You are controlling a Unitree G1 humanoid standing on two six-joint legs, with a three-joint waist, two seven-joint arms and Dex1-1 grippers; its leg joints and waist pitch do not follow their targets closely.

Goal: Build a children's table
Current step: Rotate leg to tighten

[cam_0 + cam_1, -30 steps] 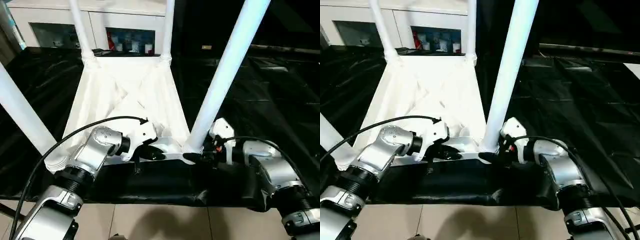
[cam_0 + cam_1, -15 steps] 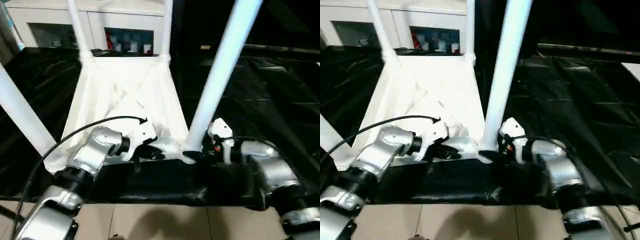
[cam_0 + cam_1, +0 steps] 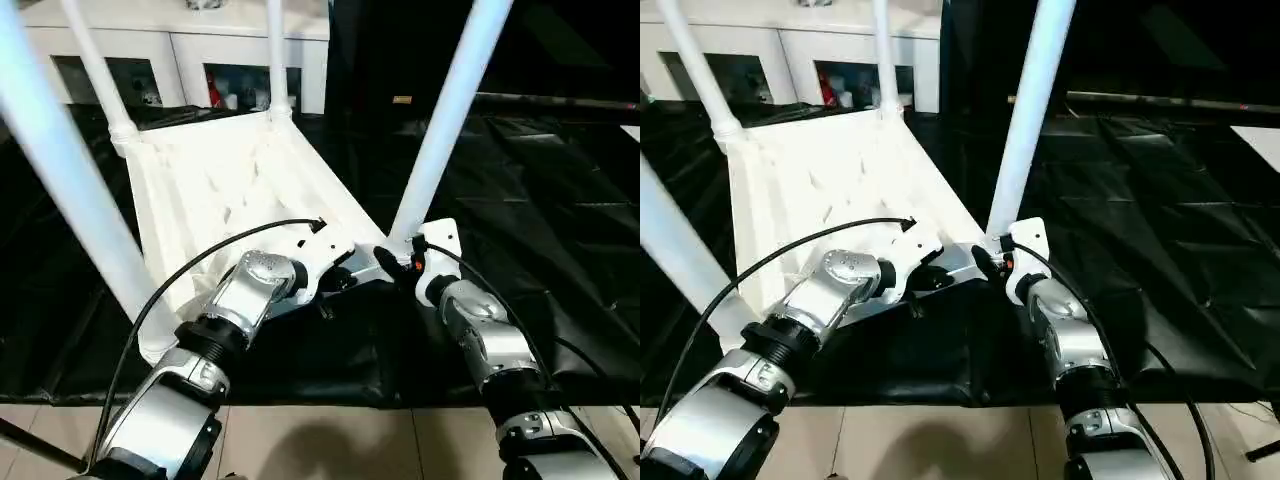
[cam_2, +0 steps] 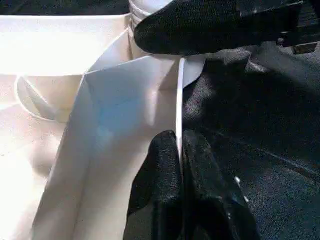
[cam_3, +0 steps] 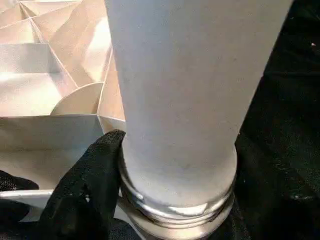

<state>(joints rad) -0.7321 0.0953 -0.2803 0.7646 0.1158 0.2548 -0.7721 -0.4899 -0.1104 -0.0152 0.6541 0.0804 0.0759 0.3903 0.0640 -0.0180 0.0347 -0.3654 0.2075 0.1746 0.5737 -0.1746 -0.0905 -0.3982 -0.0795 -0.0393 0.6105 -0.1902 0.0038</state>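
Observation:
The children's table (image 3: 215, 185) lies upside down on the black cloth, ribbed underside up, with its white legs standing. My left gripper (image 4: 180, 150) is shut on the thin near rim of the top, close to the near right corner socket (image 3: 385, 250). It also shows in the head view as the left gripper (image 3: 345, 278). My right gripper (image 3: 393, 262) is closed around the base of the near right leg (image 3: 450, 110). One black finger (image 5: 87, 192) presses the leg's collar (image 5: 180, 200); the other is hidden behind the leg.
The black-cloth work table (image 3: 540, 180) stretches to the right and ends at a front edge (image 3: 330, 385) above the tiled floor. A white cabinet (image 3: 180, 50) with glass doors stands behind. A black cable (image 3: 190, 275) arcs over my left forearm.
The table has swung, and my grippers have shifted with it. Both grippers stay at the same spots on the table: left on the rim, right at the leg's base.

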